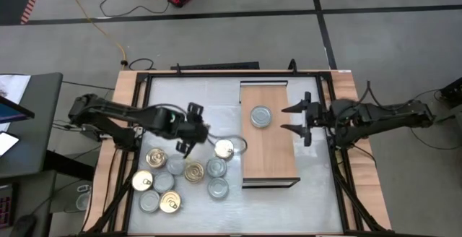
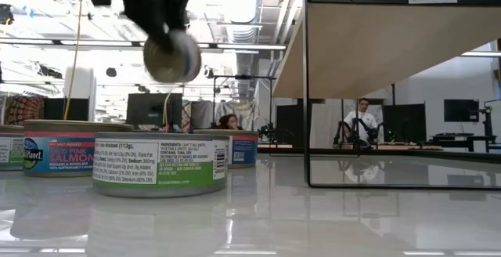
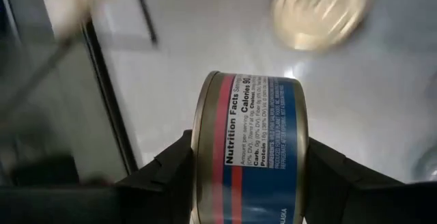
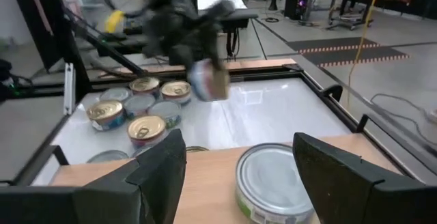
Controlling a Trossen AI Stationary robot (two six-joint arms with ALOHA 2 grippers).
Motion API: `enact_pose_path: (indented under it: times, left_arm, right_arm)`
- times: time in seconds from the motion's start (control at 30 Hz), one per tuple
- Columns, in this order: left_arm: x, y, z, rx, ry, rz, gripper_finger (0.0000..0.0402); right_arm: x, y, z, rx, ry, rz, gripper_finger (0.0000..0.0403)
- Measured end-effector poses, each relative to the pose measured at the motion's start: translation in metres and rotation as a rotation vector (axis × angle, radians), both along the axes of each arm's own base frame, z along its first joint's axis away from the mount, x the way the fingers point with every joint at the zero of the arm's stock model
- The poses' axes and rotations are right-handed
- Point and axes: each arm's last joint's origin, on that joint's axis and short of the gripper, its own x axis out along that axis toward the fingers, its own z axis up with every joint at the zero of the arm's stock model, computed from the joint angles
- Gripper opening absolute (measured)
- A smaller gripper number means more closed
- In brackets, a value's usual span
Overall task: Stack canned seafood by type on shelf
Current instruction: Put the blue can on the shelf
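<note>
Bright, even light falls from ceiling strip lamps, plain in the low view. The glossy tabletop [image 2: 329, 210] mirrors them as pale glare and reflects the nearest tin [image 2: 160, 165]. The left claw [image 2: 160, 22] and its held tin [image 2: 172, 57] smear with motion blur at 11 o'clock there (likewise in the right wrist view). In the left wrist view the held tin's label reads sharp; the background is soft.

Two dark, near-black jointed arms, chunky segmented links, thin black cables looping off the wrists. Left gripper [image 1: 189, 130] and right gripper [image 1: 302, 118] both with wedge-shaped matte black fingers [image 4: 158, 166].
</note>
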Motion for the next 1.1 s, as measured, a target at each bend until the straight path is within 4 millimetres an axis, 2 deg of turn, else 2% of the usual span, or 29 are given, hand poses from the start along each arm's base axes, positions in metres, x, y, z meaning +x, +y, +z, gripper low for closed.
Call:
enact_pose_path:
  times: [0.2,0.33,0.43,0.53,0.6,0.7,0.8,0.93,1.1]
  left_arm:
    - [0.009,-0.047,0.016,0.117,-0.213,-0.207,0.0186]
    - [0.021,-0.068,0.025,0.185,-0.357,-0.317,0.0186]
    - [0.036,-0.077,0.022,0.242,-0.402,-0.396,0.0186]
    - [0.058,-0.082,0.010,0.316,-0.410,-0.468,0.0186]
    - [0.074,-0.083,-0.001,0.386,-0.410,-0.501,0.0186]
    - [0.094,-0.079,-0.008,0.451,-0.471,-0.533,0.0186]
    - [0.110,-0.066,-0.009,0.452,-0.548,-0.574,0.0186]
    - [0.128,-0.049,-0.020,0.451,-0.588,-0.588,0.0186]
    - [0.141,-0.041,-0.028,0.407,-0.610,-0.599,0.0229]
  right_arm:
    - [-0.003,0.000,0.000,0.027,-0.003,-0.005,0.0295]
    - [-0.002,0.000,-0.001,0.022,0.005,-0.005,0.0295]
    - [-0.004,0.000,-0.002,0.020,0.021,-0.005,0.0295]
    - [-0.014,-0.002,0.001,0.022,0.003,-0.006,0.0295]
    - [-0.021,-0.002,0.004,0.025,-0.021,-0.005,0.0295]
    - [-0.028,-0.003,0.006,0.030,-0.042,-0.008,0.0295]
    - [-0.030,-0.003,0.006,0.027,-0.044,-0.005,0.0295]
    - [-0.029,-0.001,0.004,0.018,-0.021,0.016,0.0295]
    - [-0.027,0.002,0.003,0.010,-0.011,0.034,0.0295]
